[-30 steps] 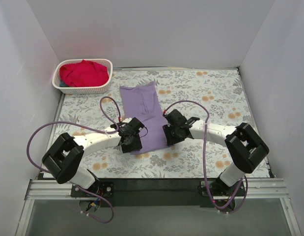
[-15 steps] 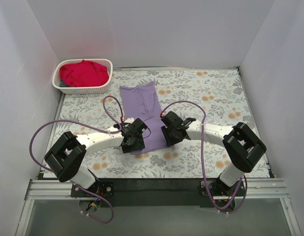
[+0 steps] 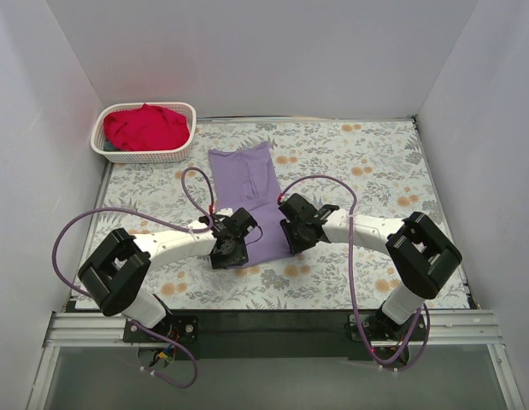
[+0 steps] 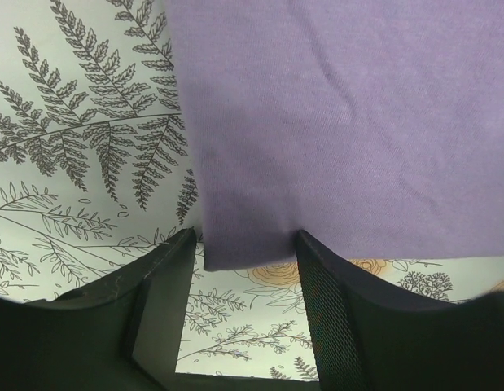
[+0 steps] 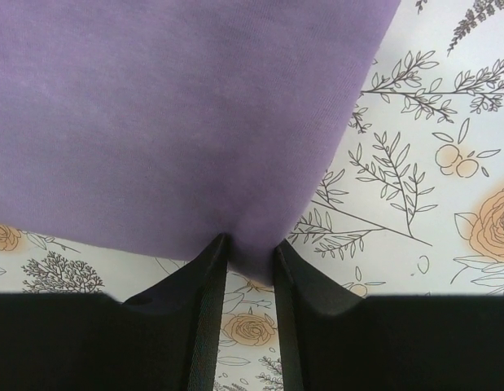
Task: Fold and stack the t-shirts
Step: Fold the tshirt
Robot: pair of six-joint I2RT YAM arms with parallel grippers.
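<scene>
Top view: left gripper and right gripper cover lavender t-shirt near hem. Wrist views crop shirt. Right pinch on corner: can't tell.

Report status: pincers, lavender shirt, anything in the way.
Left pincer open, straddling lavender t-shirt near-left corner. Right pincer narrow on near-right corner, grip unconfirmed. Nothing blocking; red t-shirt in basket.

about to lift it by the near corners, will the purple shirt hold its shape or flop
Probably flops: the purple shirt is thin cloth lying flat with soft creases, so it should hang from whichever corners are held. Likely light too: its edge lies thin at the left gripper. A push would probably bunch it rather than slide it whole across the table.
</scene>
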